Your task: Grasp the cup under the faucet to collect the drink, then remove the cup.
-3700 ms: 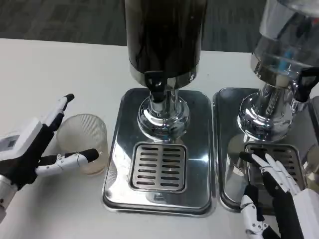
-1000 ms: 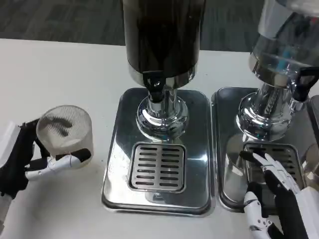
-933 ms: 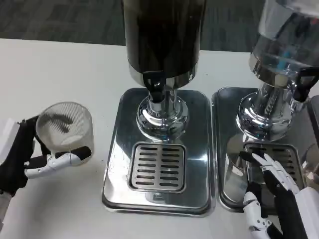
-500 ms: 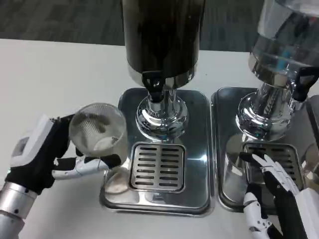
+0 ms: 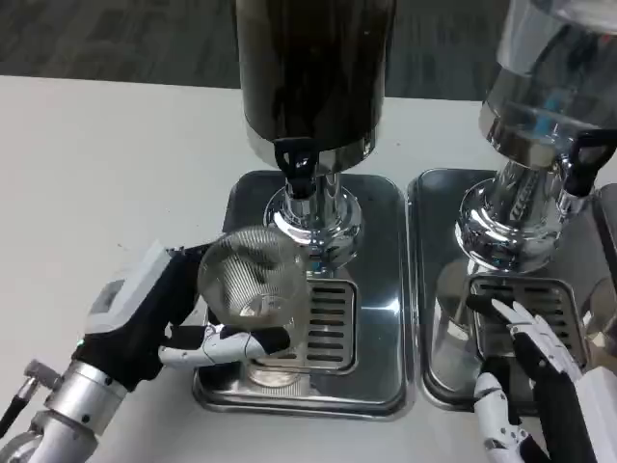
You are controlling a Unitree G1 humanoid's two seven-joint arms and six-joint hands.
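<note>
Cup in left hand, carried over the drip tray, short of the faucet.

The left hand [image 5: 145, 313] grips the clear ribbed cup [image 5: 255, 299], fingers wrapped around its wall, mouth tilted toward the camera. The cup sits above the left part of the grate [image 5: 318, 323]; the black faucet [image 5: 296, 164] of the dark dispenser [image 5: 313, 72] lies beyond and slightly right of it. The right hand [image 5: 535, 386] rests spread, holding nothing, over the neighbouring tray [image 5: 434, 289]. Judgement: the cup needs shifting right and righting.
</note>
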